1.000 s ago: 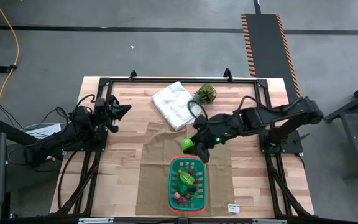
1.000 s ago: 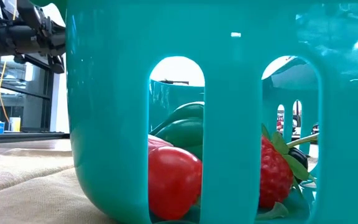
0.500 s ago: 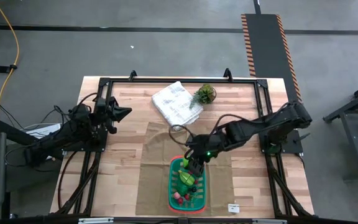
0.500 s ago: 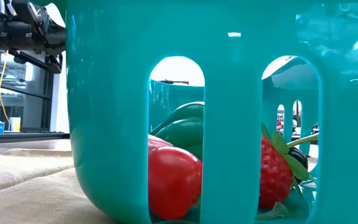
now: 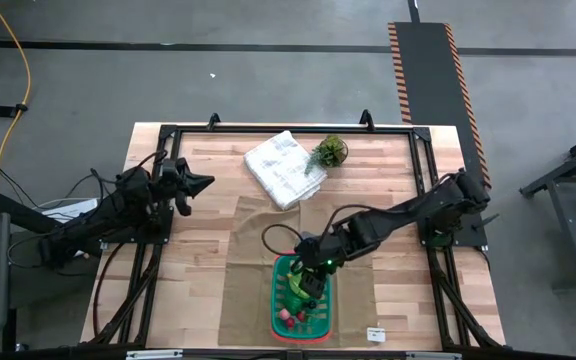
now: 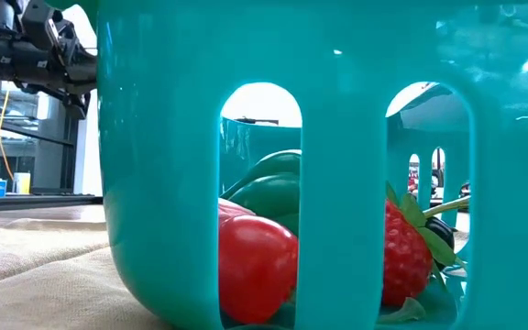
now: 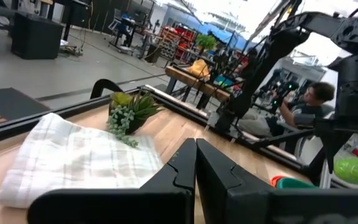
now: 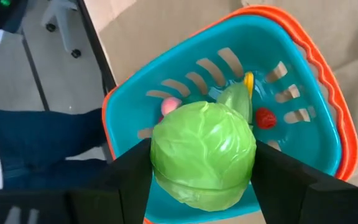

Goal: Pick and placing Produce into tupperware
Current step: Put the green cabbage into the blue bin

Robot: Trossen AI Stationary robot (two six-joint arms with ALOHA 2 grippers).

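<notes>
wooden table [image 5: 198, 235]: right gripper [image 8: 201, 165] clamps green cabbage [image 8: 204, 154] above basket [image 8: 328, 124]; left gripper [image 7: 194, 163] shut.

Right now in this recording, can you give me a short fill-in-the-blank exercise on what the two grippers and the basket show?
1. The right gripper holds a round green toy ____ between its fingers.
2. It hangs directly above the rectangular teal plastic basket with the ____ rim.
3. The left gripper, near the folded white cloth, has its fingers ____.
4. Through the basket's slots, the low view shows a red toy strawberry and a red toy ____.

Missing words: cabbage; orange; shut; tomato
</notes>
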